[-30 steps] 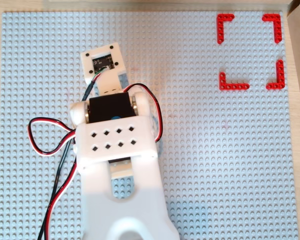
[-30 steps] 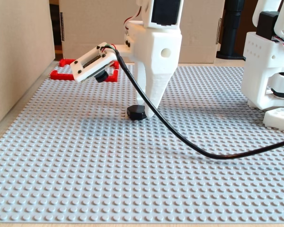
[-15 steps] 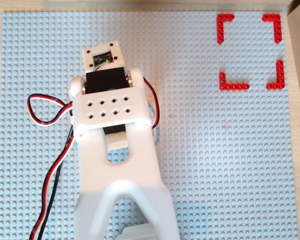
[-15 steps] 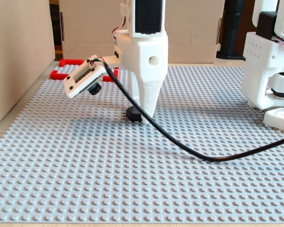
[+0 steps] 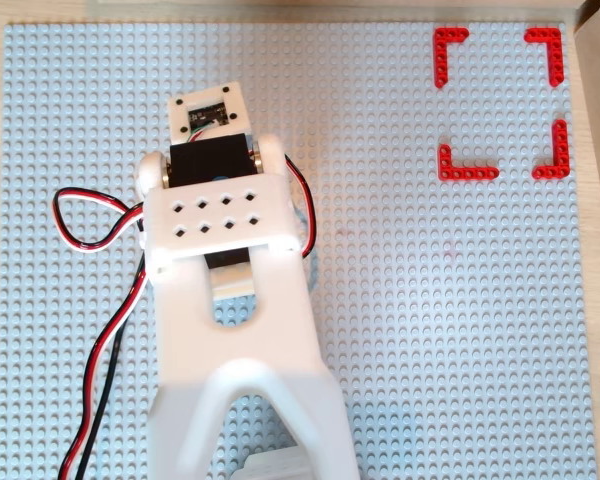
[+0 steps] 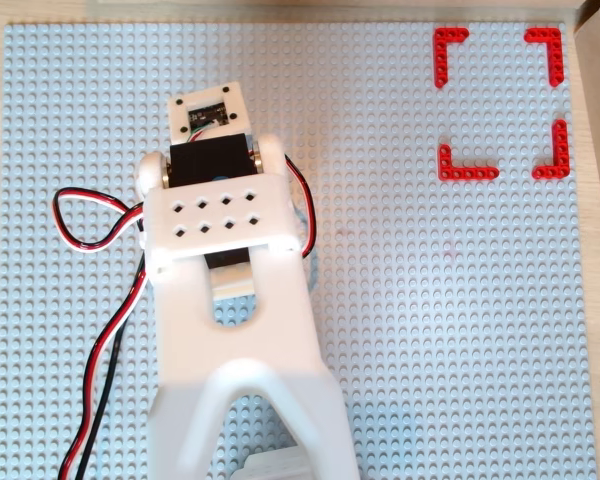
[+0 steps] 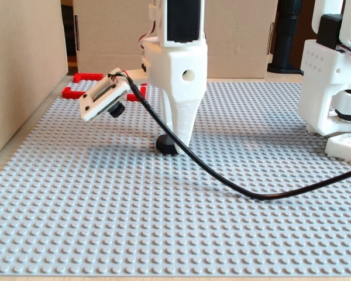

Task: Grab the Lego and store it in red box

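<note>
In the fixed view the Lego [image 7: 164, 145] shows as a small black piece lying on the grey baseplate [image 7: 105, 222]. My gripper [image 7: 178, 146] stands upright over it, with its pointed white fingertip [image 7: 182, 130] down at the Lego's right side and covering part of it. Seen edge-on, the jaws do not show whether they hold the piece. In both overhead views the arm [image 5: 230, 230] [image 6: 230, 230] hides the Lego and the fingertips. The red box [image 5: 467, 173] [image 6: 467, 173] is four red corner pieces at the top right of the overhead views and far left behind the gripper [image 7: 71, 92] in the fixed view.
A cardboard wall [image 7: 23, 70] runs along the left edge and another [image 7: 245, 35] across the back. The arm's white base [image 7: 333, 88] stands at the right. A black cable [image 7: 251, 193] loops over the plate from the wrist camera [image 7: 102, 95]. Red and black wires [image 5: 90, 220] hang left of the arm.
The gripper has tilted more upright and shifted slightly left over the Lego. The wrist camera swung lower and to the left. The Lego has barely moved.
</note>
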Robot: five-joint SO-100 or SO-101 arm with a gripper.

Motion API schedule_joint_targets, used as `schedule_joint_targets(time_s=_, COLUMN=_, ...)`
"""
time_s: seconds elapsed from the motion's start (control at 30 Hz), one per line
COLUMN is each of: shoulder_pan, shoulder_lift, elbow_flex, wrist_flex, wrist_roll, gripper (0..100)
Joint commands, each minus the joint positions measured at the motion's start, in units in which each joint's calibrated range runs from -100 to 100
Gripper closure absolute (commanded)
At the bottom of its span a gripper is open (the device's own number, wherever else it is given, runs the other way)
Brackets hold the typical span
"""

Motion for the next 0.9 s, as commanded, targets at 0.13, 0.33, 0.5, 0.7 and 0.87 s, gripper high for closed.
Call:
schedule_joint_targets(time_s=0.13, shoulder_pan=2.5, shoulder_lift=-1.6, elbow_flex=-6.5, wrist_flex=2.8, wrist_roll=0.1, gripper=94)
schedule_joint_targets(time_s=0.33, shoulder_pan=4.2, shoulder_lift=-9.9, elbow_flex=-13.3, wrist_flex=10.6, wrist_roll=0.3, gripper=94)
schedule_joint_targets(time_s=0.5, shoulder_pan=4.4, shoulder_lift=-19.3, elbow_flex=-17.3, wrist_flex=16.4, wrist_roll=0.3, gripper=94)
schedule_joint_targets(time_s=0.7, shoulder_pan=10.4, shoulder_lift=-28.7, elbow_flex=-17.5, wrist_flex=17.4, wrist_roll=0.3, gripper=94)
schedule_joint_targets(time_s=0.87, shoulder_pan=16.3, shoulder_lift=-35.2, elbow_flex=-17.1, wrist_flex=16.5, wrist_roll=0.3, gripper=94)
